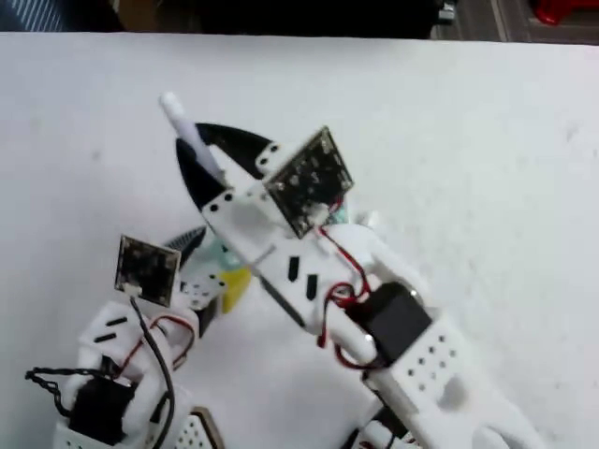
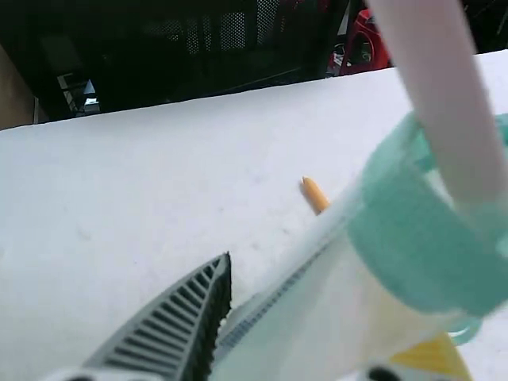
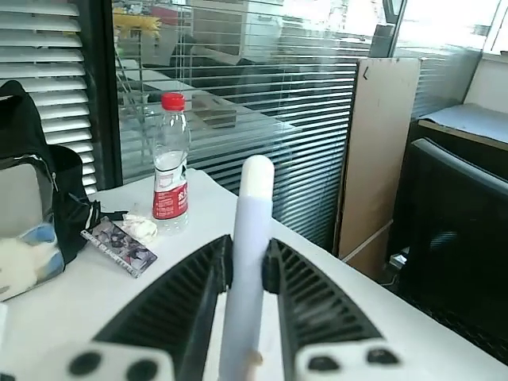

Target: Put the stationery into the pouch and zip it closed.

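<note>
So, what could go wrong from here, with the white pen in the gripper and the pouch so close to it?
1. The white pen, clamped in the right gripper, passes right by the teal strap of the pouch. It might catch on the strap instead of entering the opening.
2. An orange tip shows beside the zip. If it stays there, it will be left outside the pouch.
</note>
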Robot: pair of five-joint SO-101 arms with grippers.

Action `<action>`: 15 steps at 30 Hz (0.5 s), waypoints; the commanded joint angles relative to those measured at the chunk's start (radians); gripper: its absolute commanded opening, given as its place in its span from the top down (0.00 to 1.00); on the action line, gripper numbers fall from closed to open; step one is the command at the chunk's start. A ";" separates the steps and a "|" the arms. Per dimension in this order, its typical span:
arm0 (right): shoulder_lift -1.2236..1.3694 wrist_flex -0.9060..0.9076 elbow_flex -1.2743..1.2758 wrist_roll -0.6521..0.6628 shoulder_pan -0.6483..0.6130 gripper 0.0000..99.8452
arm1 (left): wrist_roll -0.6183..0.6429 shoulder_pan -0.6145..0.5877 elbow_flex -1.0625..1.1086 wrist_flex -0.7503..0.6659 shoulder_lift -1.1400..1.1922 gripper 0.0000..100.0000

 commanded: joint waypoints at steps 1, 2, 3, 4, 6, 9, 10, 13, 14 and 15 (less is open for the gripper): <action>-0.082 0.111 -0.015 0.006 -0.007 0.98 | -0.012 -0.004 -0.006 -0.058 0.004 0.83; -0.111 0.139 -0.014 0.006 -0.004 0.98 | -0.014 -0.005 -0.006 -0.066 0.004 0.86; -0.140 0.163 -0.014 0.006 0.010 0.98 | -0.014 -0.005 -0.006 -0.068 0.004 0.88; -0.165 0.182 -0.014 0.006 0.021 0.98 | -0.014 -0.004 -0.006 -0.068 0.004 0.90; -0.203 0.206 -0.012 0.006 0.038 0.98 | -0.015 -0.004 -0.006 -0.074 0.004 0.93; -0.245 0.214 0.043 0.006 0.048 0.98 | -0.015 -0.010 -0.006 -0.080 0.004 0.94; -0.249 0.213 0.069 0.006 0.050 0.98 | -0.015 -0.010 -0.006 -0.080 0.004 0.94; -0.239 0.156 0.141 0.012 0.050 0.98 | -0.015 -0.010 -0.006 -0.077 0.004 0.94; -0.231 0.122 0.157 0.014 0.050 0.98 | -0.015 -0.010 -0.006 -0.077 0.004 0.94; -0.220 0.094 0.160 0.014 0.050 0.98 | -0.015 -0.010 -0.006 -0.075 0.004 0.94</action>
